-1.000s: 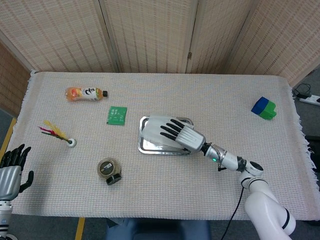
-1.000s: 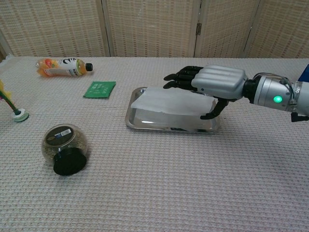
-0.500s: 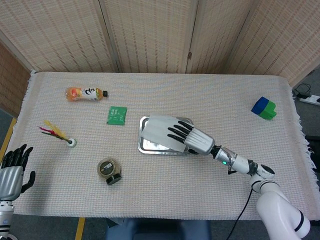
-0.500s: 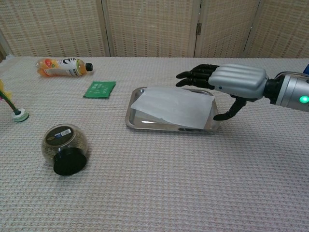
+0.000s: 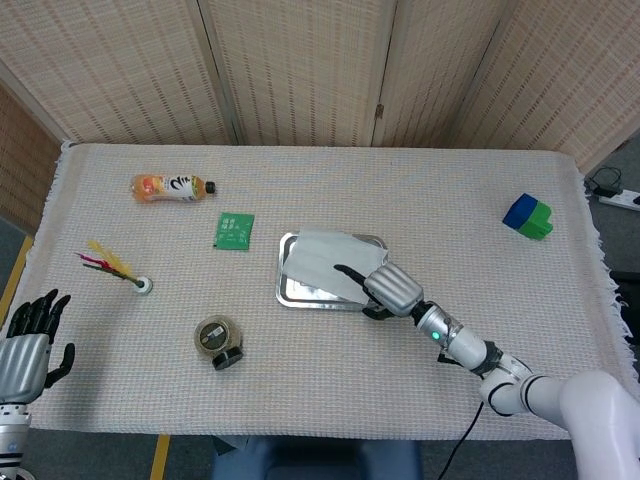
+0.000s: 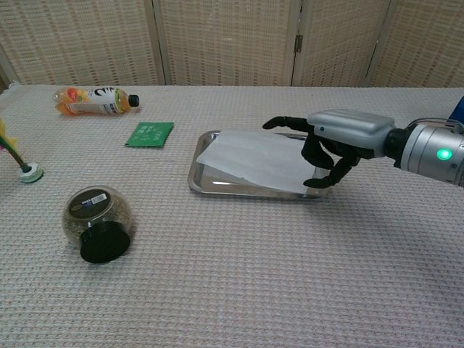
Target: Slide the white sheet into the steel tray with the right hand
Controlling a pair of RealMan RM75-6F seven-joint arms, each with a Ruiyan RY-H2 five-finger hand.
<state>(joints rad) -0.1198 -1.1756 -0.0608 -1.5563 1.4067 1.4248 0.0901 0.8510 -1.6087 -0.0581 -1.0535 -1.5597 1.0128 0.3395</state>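
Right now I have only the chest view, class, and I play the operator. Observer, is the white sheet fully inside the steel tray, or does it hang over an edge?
Observer: From the head view, the white sheet covers most of the steel tray; its right part is hidden under the right hand, so I cannot tell about that edge.
Operator: Where is the left hand? I cannot see it.
Observer: The left hand is off the table's near left corner, fingers spread, holding nothing.
Operator: Anything at the far right?
Observer: A blue and green block sits near the table's right edge, well apart from the tray.
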